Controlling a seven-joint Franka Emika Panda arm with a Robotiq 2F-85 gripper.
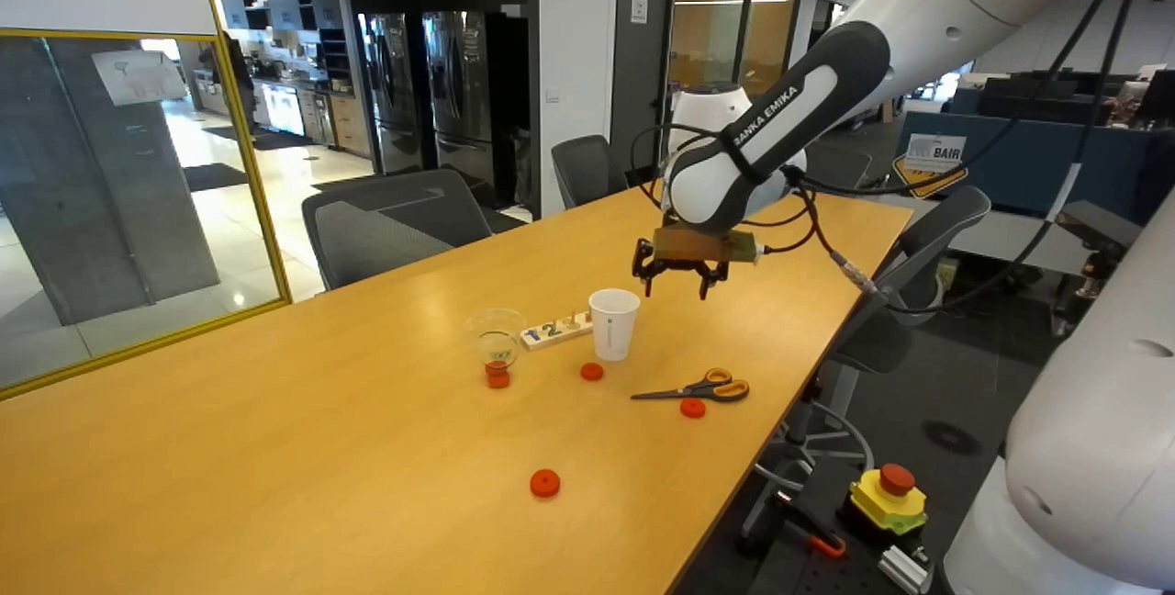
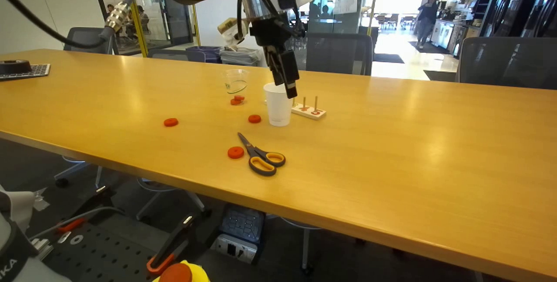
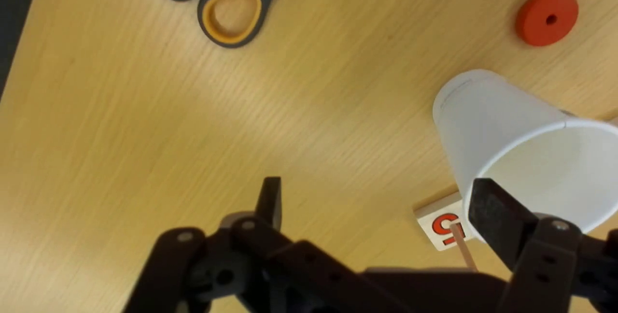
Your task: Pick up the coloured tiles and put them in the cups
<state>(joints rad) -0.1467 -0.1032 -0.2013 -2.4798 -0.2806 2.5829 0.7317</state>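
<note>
Over the table [image 2: 413, 156] I have the gripper [image 1: 677, 294] standing wide, nothing between its fingers; I take near as the side the arm [image 1: 854, 62] stands on. My biggest worry is the white cup [image 2: 278, 108]: one finger [image 3: 499, 219] is close by its rim, touching or not I can't tell from here, and the cup looks light, so a careless swing to the left would probably topple it. The clear cup [image 2: 235, 81], farther off and to the left, is hard to read; I could misjudge its rim and release short of it. The scissors [image 2: 258, 151] on the near side could get pinched or dragged, because a red tile [image 2: 235, 152] lies just left of them. Tiles this low and round might also skid away if I grip too shallow.

My count, biggest down: one table, one gripper, what looks like one keyboard [image 2: 40, 71] at the left end, two cups (one white, one clear), one pair of scissors, one pegged board [image 2: 310, 111] right of the white cup and partly on its far side. Then five red tiles: the scissors tile, one tile [image 2: 254, 119] just left of the white cup, one tile [image 2: 171, 122] alone to the left, and two tiles [image 2: 235, 102] together inside the clear cup, at its bottom, whether stacked or merely leaning I can't tell
</note>
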